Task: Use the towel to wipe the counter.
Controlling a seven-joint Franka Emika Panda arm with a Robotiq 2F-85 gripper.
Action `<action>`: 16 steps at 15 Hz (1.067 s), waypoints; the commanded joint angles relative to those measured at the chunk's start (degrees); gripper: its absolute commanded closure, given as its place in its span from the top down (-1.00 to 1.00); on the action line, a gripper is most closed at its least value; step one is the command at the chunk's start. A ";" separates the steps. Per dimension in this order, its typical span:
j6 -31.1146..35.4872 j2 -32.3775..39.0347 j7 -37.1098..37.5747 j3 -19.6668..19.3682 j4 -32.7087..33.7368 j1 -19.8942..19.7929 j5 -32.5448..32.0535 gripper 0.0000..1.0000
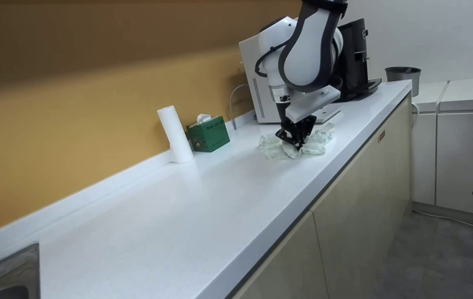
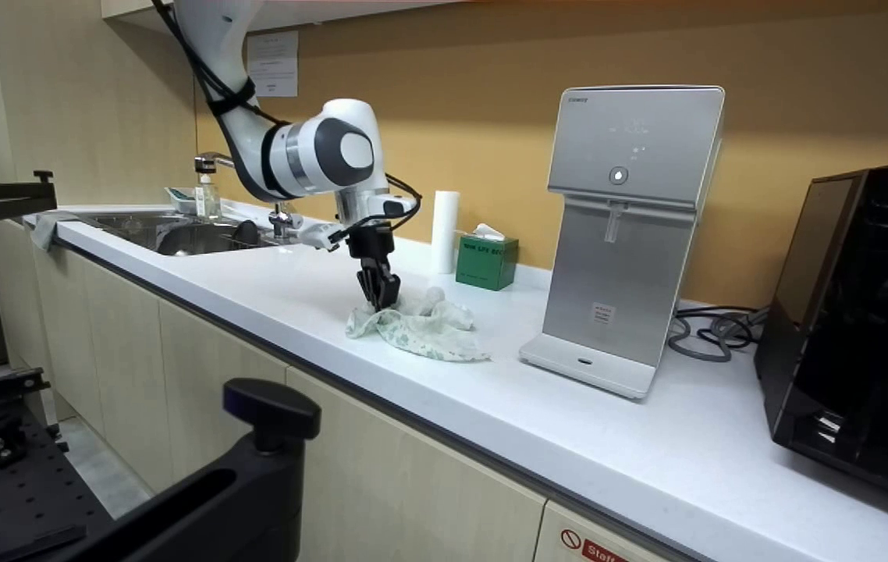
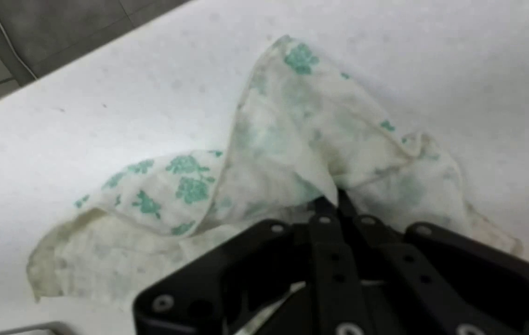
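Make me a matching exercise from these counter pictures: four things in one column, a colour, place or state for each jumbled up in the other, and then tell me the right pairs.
Things:
1. towel
2. paper roll
3. tissue box
4. water dispenser

Descriptions:
A. green sides with dark lettering
B. tall, with a silver-grey front
C. crumpled, pinched in the gripper
D. white and cylindrical, standing on end

Right pairs: 1-C, 2-D, 3-A, 4-B
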 commanded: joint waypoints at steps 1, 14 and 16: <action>1.94 10.71 -3.01 3.32 8.88 0.55 4.07 -0.98; -2.94 28.32 -20.84 11.16 38.51 2.51 12.11 -0.98; -4.67 31.11 -22.14 11.62 43.46 2.96 12.48 -0.98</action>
